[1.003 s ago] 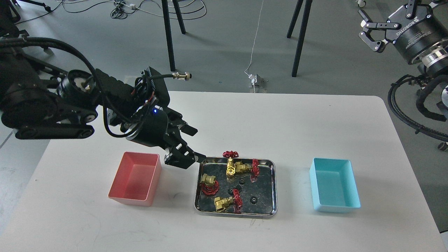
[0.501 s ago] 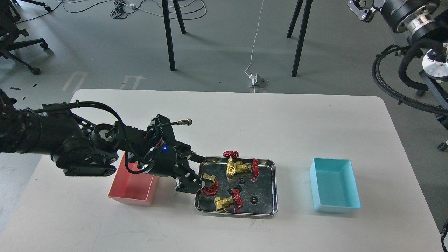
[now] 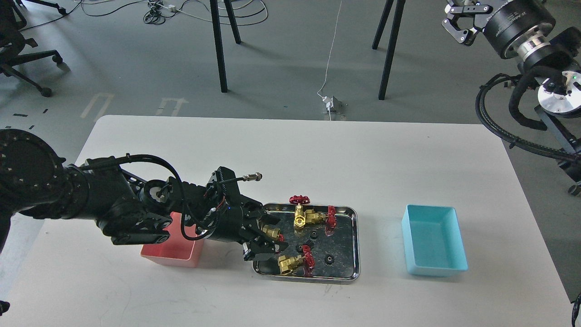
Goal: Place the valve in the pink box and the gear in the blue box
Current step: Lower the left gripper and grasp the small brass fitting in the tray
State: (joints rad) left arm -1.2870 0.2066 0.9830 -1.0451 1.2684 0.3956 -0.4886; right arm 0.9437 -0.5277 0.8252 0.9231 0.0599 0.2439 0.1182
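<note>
A robotics lab, probably: a white surface stands on bare grey floor, with loose cables at 11 o'clock, black tripod legs at 12, and an office chair at 10.

Left end effector straddles a brass valve at the steel tray's left edge, fingers either side.

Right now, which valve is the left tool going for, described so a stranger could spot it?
Find the steel tray mid-table. At its left edge, nearest the pink box, lies the valve. Unlike the others, it sits between the left tool fingers.
</note>
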